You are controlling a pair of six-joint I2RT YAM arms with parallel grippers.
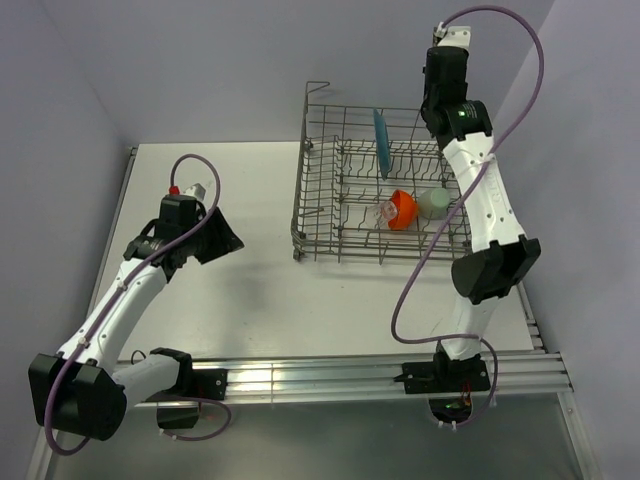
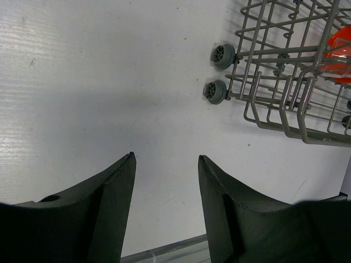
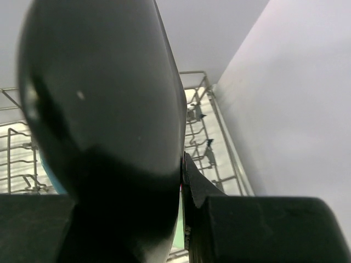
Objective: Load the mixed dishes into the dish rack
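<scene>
**Wire, glaze and glass: black plate (image 3: 104,98) held over the dish rack (image 1: 350,255)**

The right gripper (image 3: 131,186) is clamped on the black plate, which is smooth, shiny and rounded at its rim. That arm rises tall from a bent elbow, its wrist above the rack's far right corner. The rack is grey wire with rows of upright tines. In it a teal scalloped plate (image 1: 381,143) stands on edge. Nearer, an orange-red bowl (image 1: 402,209) sits between a small clear glass (image 1: 386,211) and a pale green cup (image 1: 433,203). The left arm reaches low over the matte white table (image 1: 250,290), and the left gripper (image 2: 167,181) has its fingers partly open.
</scene>
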